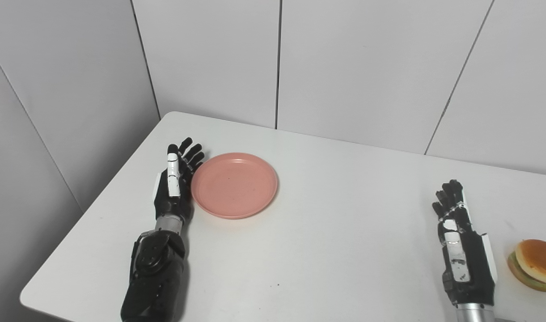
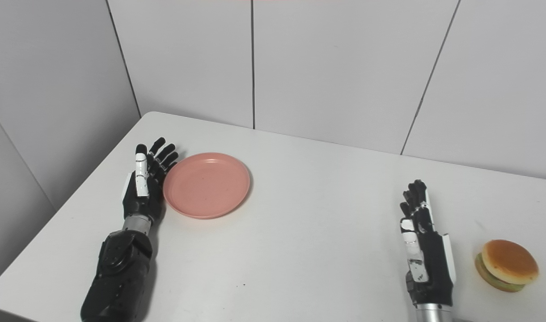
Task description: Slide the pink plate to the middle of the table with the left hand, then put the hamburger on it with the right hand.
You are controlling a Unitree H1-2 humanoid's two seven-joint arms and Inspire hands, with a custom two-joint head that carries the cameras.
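The first step is in hand: sliding the plate. The pink plate [image 1: 234, 185] lies on the left part of the white bench [image 1: 344, 250], clearly off the middle, with nothing on it. The left hand [image 1: 176, 183] stands edge-up just at the plate's left rim, fingers stretched out and apart, holding nothing; whether its palm already touches the rim or is a hair off cannot be told from either view. Judging by this pose, the push has not carried the plate to its place yet.

The next move calls for the left hand to press sideways against the rim and shove the plate to the right toward the bench's centre, keeping contact low so the plate slides flat rather than tips or spins away. The plate looks light and smooth, so a slow, steady push should suit it.

The hamburger [image 2: 506, 264] sits near the right edge of the bench, just beside the right hand [image 2: 422, 250] but apart from it. That hand also stands edge-up, fingers loosely extended, grasping nothing, and seems to wait its turn.

No brand, label or writing can be read on the plate, the hamburger, the hands or the grey wall panels [image 1: 357, 67].
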